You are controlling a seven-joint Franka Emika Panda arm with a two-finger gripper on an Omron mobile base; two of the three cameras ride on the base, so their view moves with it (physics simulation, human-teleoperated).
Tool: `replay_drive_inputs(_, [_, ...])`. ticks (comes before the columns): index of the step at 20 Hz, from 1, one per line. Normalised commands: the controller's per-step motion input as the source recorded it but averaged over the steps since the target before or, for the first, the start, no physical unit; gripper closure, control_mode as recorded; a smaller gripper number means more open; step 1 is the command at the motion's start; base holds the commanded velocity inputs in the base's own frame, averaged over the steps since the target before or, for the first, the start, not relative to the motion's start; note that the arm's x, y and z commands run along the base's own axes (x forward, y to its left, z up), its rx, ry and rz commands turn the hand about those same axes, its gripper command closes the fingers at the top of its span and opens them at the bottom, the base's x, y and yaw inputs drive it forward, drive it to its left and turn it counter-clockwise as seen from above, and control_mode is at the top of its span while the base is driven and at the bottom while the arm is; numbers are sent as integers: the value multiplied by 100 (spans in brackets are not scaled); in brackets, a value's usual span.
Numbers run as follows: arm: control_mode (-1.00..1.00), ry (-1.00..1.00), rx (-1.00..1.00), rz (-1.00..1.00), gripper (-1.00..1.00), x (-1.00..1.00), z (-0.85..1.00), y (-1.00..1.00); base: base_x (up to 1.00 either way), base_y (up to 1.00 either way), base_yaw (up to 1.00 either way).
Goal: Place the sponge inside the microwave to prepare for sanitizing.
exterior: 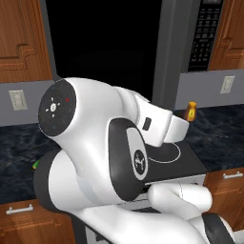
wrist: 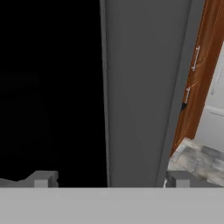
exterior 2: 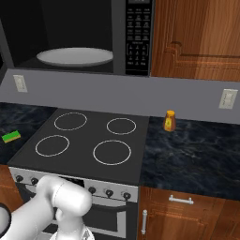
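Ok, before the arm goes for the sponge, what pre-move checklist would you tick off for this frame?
1. Microwave door open: ok, the white round plate inside shows.
2. Claw empty: ok, fingertips stand wide apart at the door's edge, nothing between them.
3. Sponge located: ok, on the dark counter left of the stove.
4. Sponge unobstructed: ok, nothing on or beside it.
5. Orange-yellow bottle out of the path: ok, on the counter on the stove's far side.
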Motion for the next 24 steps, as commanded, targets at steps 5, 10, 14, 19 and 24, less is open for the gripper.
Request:
replay_drive_inputs(5, [-100, -3, 0, -2, -100, -3, -2, 13, 0, 0, 0])
replay_drive_inputs(10, [-100, 0, 0, 0, -100, -31, 0, 8, 0, 0, 0])
replay_drive_inputs(14, [-100, 0, 1, 0, -100, -79, 0, -4, 0, 0, 0])
replay_drive_inputs(19, [-100, -3, 5, 1, -100, -54, 0, -42, 0, 0, 0])
replay_drive_inputs(24, [-100, 0, 25, 18, -100, -8, 3, -78, 0, 0, 0])
